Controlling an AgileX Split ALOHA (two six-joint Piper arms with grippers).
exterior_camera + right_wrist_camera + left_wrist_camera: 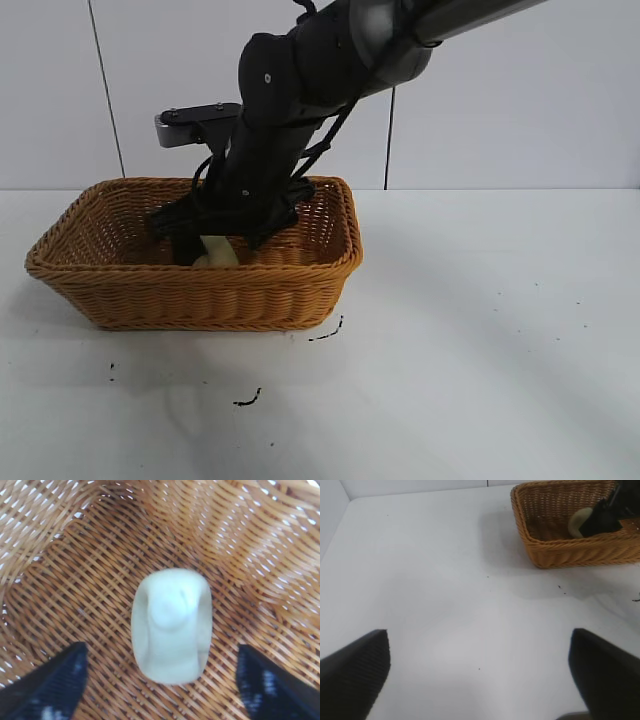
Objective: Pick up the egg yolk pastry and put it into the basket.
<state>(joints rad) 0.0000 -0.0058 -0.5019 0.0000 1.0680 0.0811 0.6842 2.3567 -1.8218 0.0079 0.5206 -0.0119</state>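
The pale yellow egg yolk pastry (171, 625) lies on the woven floor of the orange-brown wicker basket (110, 295). It also shows in the exterior view (215, 253) and in the left wrist view (579, 521). My right gripper (161, 680) reaches down into the basket, open, with its fingers wide on either side of the pastry and not touching it. In the exterior view the right gripper (215, 235) sits just above the pastry. My left gripper (479, 672) is open and empty over the bare white table, away from the basket (555, 555).
The white table (480, 330) carries a few small dark specks (247, 400) in front of the basket. A white wall stands behind the table.
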